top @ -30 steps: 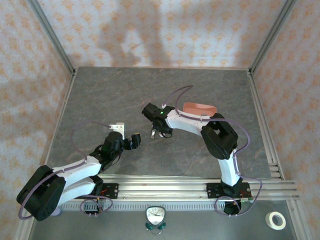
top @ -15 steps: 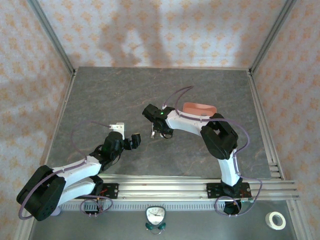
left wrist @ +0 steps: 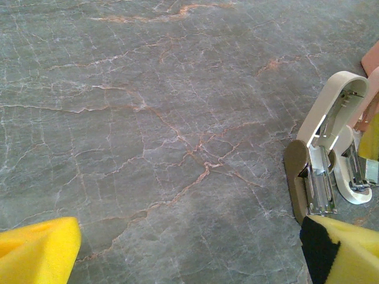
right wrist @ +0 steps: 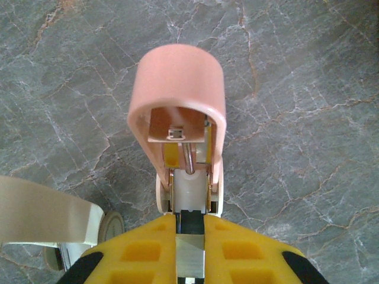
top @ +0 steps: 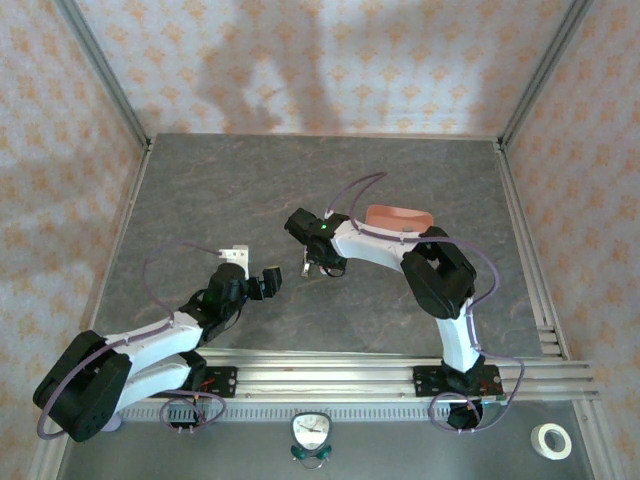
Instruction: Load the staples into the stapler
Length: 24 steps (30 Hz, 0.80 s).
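Right gripper [top: 318,262] sits mid-tabletop [top: 250,190], a little left of the salmon tray [top: 398,217]. On its wrist camera I read the yellow fingers [right wrist: 139,251] drawn close on a thin grey metal strip. I take it for the staples [right wrist: 189,260], clamped edge-on between the pads. Straight ahead stands the stapler [right wrist: 177,77], pink lid swung up, open magazine channel lined up with the strip. I can't tell whether the strip's front end touches the channel mouth.

Left gripper [top: 265,283] hovers nearer and to the left, fingers [left wrist: 35,251] wide apart, holding nothing. Its camera shows a beige stapler [left wrist: 328,118], also hinged open, just beside the pink one.

Handling, my judgement:
- The strip is very light and stiff along its length, but brittle. Glued staples snap if bent or squeezed across the legs.
- It is smooth metal, so it is likely to slip or twist in the foam pads.
- It is best held by its two long flat sides near the rear end, leaving the front free to enter the channel.
- The stapler looks light too and could skate on the smooth top when pushed. The idle left arm could steady its base.
- The raised lid may drop if bumped.
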Each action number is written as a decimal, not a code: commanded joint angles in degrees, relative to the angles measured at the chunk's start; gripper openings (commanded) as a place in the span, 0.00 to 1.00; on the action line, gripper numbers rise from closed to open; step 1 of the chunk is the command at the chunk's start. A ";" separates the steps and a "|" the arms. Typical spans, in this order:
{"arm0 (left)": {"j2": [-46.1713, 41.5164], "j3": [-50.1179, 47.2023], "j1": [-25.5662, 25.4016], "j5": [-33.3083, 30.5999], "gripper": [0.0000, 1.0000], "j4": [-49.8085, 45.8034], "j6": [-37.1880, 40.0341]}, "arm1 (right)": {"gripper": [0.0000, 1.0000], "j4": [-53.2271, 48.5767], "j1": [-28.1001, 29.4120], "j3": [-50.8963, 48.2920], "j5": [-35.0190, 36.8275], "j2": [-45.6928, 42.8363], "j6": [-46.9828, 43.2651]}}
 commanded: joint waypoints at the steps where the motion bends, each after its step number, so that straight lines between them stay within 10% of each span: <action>1: -0.75 -0.53 0.60 -1.54 0.96 1.23 1.30 | 0.15 -0.60 0.23 -0.25 1.29 -0.82 0.58; 24: -0.83 -0.53 0.60 -1.40 0.96 1.16 1.39 | 0.15 -2.01 0.23 1.13 2.92 -1.98 -0.88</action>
